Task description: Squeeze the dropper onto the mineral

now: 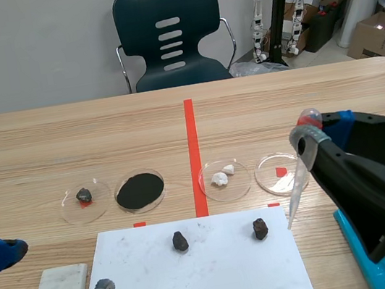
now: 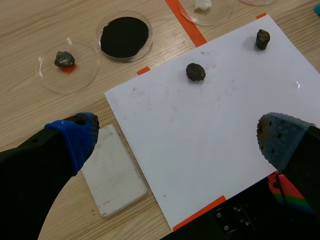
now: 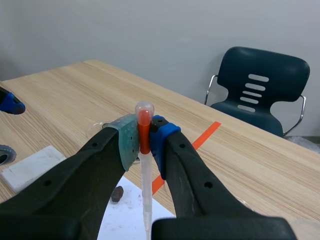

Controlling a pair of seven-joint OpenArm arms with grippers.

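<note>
one dark mineral lump (image 1: 260,229) on the white sheet's (image 1: 220,272) right lies just left of the dropper (image 1: 297,185) tip, dropper pinched in the right gripper (image 3: 144,140), left gripper (image 2: 180,132) spread near-left.

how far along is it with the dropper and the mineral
Done: the right end effector is shut on the dropper, tip down. In hand: the tip hangs beside the dark mineral nearer that arm on the white sheet, not over it. Left: line up and squeeze; no liquid shows on it. The left end effector hovers open.
</note>
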